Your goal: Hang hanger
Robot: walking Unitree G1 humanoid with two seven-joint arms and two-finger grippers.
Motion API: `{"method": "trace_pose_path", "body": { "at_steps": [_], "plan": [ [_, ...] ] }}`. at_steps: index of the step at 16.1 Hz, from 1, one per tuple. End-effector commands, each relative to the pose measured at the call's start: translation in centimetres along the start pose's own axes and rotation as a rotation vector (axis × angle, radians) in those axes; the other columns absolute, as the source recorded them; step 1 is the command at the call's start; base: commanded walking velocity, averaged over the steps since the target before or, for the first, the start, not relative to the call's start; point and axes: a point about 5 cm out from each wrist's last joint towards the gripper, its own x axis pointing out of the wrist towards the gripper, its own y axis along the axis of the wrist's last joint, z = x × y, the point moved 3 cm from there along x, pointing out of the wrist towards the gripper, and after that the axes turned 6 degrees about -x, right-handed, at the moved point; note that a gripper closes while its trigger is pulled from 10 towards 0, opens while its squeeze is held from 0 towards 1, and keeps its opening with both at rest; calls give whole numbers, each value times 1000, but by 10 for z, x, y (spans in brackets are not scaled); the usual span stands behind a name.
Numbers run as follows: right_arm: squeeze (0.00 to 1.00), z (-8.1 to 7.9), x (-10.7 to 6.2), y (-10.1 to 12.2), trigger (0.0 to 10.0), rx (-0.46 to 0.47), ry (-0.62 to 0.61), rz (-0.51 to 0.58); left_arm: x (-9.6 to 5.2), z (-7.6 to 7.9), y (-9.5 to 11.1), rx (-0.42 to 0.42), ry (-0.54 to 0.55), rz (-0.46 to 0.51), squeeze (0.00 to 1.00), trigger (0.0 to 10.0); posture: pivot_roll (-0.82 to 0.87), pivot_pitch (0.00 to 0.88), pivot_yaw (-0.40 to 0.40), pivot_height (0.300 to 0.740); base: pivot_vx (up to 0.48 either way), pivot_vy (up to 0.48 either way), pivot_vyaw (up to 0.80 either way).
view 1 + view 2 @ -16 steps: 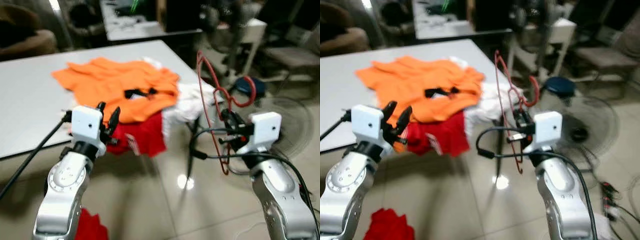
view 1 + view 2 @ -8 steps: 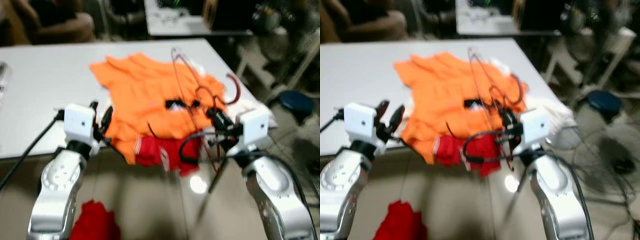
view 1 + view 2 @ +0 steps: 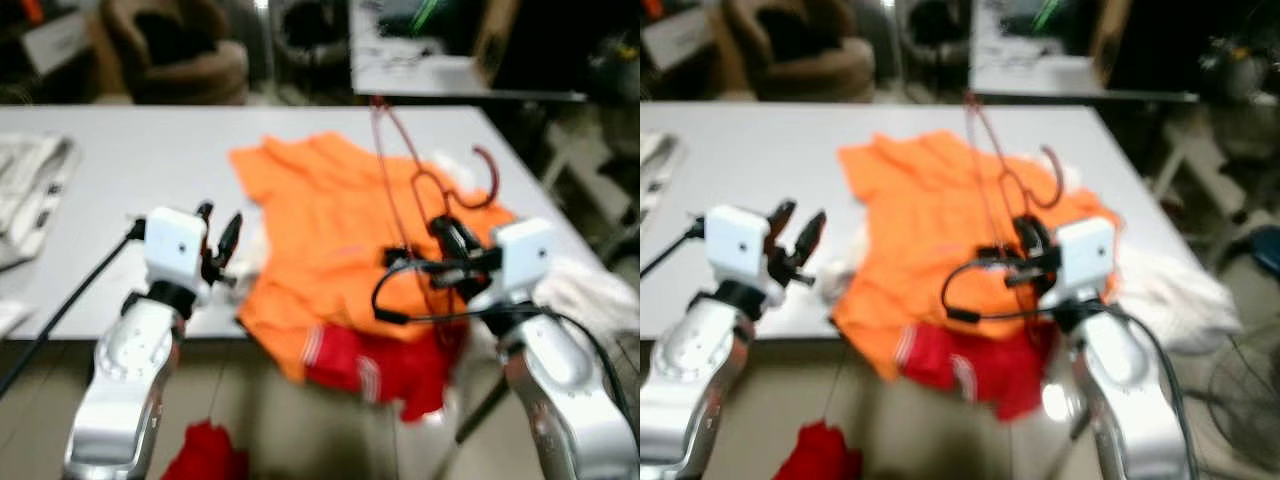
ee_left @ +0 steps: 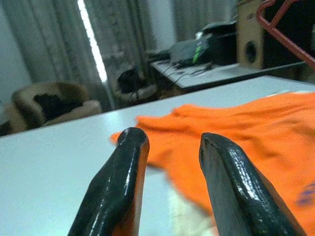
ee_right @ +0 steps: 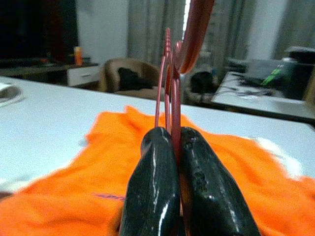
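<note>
The red hanger (image 3: 415, 180) stands upright above the white table (image 3: 120, 190), pinched near its hook by the right gripper (image 5: 173, 147), whose fingers are closed tight on it. Beneath it an orange shirt (image 3: 330, 230) lies spread, with a red garment (image 3: 385, 370) drooping over the table's edge. The left gripper (image 4: 170, 162) hovers parted and empty near the table's edge.

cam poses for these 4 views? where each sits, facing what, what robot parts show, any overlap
Left eye: head, looking down at the table; both arms, left tool open, right tool shut on the hanger.
Right eye: stereo twin, same scene.
Left wrist: along its fingers, over the table.
Right wrist: along its fingers, clamped on the hanger.
Shared: all four see the orange shirt.
</note>
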Motion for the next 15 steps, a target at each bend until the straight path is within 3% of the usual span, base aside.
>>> {"method": "trace_pose_path", "body": {
  "at_steps": [1, 8, 15],
  "plan": [
    [0, 3, -3, 4, 10000, -24, 3, 4, 0, 2, 4, -4, -5, 12, 0, 10000, -140, 9, 10, 740, 405, 0, 0],
    [0, 0, -1, 3, 10000, -19, 30, 2, -3, 2, 1, -14, 10, 0, 0, 10000, -137, 7, -1, 740, 379, 0, 0],
    [0, 1, -3, 3, 10000, -31, 33, -2, 0, 0, 3, -12, 30, 6, 0, 10000, -148, 1, 9, 740, 0, -49, 0]
  ]
}}
